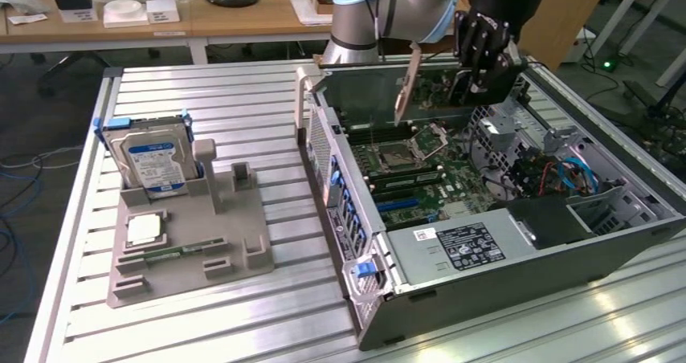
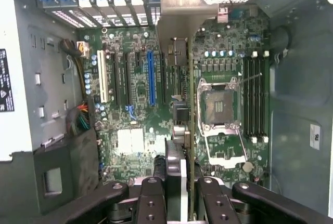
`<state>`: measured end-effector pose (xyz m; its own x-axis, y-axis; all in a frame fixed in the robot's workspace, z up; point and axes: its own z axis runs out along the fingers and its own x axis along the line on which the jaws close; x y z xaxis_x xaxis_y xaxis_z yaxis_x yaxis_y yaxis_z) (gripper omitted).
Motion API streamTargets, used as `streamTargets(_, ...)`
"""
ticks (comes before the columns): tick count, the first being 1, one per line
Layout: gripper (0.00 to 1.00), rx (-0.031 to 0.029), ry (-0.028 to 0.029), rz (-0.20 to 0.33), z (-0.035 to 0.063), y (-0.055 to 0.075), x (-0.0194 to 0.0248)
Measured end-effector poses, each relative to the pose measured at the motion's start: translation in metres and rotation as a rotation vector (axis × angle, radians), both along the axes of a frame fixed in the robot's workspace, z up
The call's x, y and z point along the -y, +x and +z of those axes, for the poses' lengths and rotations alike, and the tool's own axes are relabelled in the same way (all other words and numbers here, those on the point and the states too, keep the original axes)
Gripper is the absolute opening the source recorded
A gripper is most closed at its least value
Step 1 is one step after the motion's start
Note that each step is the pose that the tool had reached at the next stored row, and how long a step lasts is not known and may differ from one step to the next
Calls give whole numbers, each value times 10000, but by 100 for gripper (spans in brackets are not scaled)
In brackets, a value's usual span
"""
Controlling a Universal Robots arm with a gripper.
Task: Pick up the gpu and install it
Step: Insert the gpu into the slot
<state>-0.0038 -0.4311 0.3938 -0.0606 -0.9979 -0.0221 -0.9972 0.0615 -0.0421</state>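
- Above the open grey computer case [image 1: 600, 242], the arm's black gripper [image 1: 479, 72] hangs over the green motherboard [image 1: 429, 174], and it's got something.
- Clamped between the fingers [image 2: 151, 203] is the gpu [image 1: 429, 86], a thin flat green card with a black cooler on one face and a metal end bracket; in the wrist view it appears edge-on [image 2: 183, 146], running straight away from the gripper.
- So the grip is closed on the card, and the card is up in the air, not seated.
- Key relation: the card hangs directly beneath the gripper, standing on edge, its long axis running roughly parallel to the long blue expansion slot [image 2: 151, 78] and the black slots beside it.
- From the wrist view the card's edge sits off to one side of that blue slot, nearer the silver processor socket [image 2: 221, 104], so I judge card and slot not yet lined up.
- Over on the exterior view's left, the grey parts stand [image 1: 188, 242] holds the boxy hard drive with the blue-white label [image 1: 153, 161], well apart from the action.
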Motion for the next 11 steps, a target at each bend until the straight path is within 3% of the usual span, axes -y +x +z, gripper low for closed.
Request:
streamTargets(3, 28, 1, 9, 113, -52, -2, 40)
streamTargets(11, 28, -3, 4, 198, -138, -4, 49)
